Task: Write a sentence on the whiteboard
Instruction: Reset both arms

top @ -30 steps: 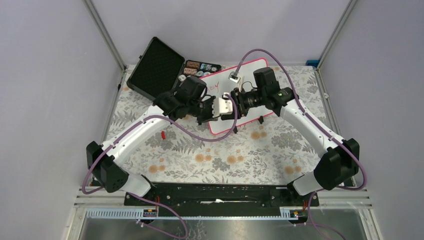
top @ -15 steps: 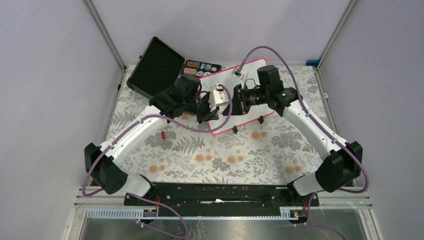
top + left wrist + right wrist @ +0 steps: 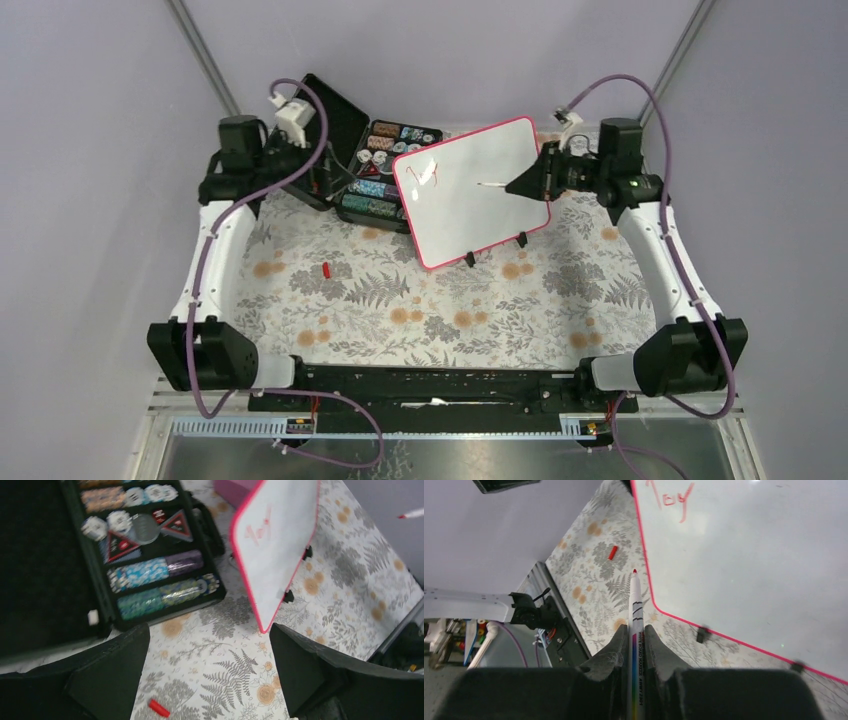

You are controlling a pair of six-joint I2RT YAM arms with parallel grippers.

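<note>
The whiteboard (image 3: 470, 205) stands on its small black feet on the flowered mat, pink-rimmed; it also shows in the left wrist view (image 3: 280, 545) and the right wrist view (image 3: 754, 560). The sentence (image 3: 427, 172) is a few red strokes near the board's upper left corner (image 3: 671, 497). My right gripper (image 3: 522, 185) is shut on a white marker (image 3: 636, 612) with a red tip, which points toward the board and does not touch it. My left gripper (image 3: 210, 675) stands wide open and holds nothing, at the left in the air over the open case.
An open black case (image 3: 322, 125) with rows of poker chips (image 3: 150, 575) lies at the back left, beside the board's left side. A small red marker cap (image 3: 326, 269) lies on the mat in front of it. Metal frame posts stand at both back corners.
My left arm has swung from the board to the left and its gripper has opened. The right arm has drawn back to the right with the marker, uncovering the board.
</note>
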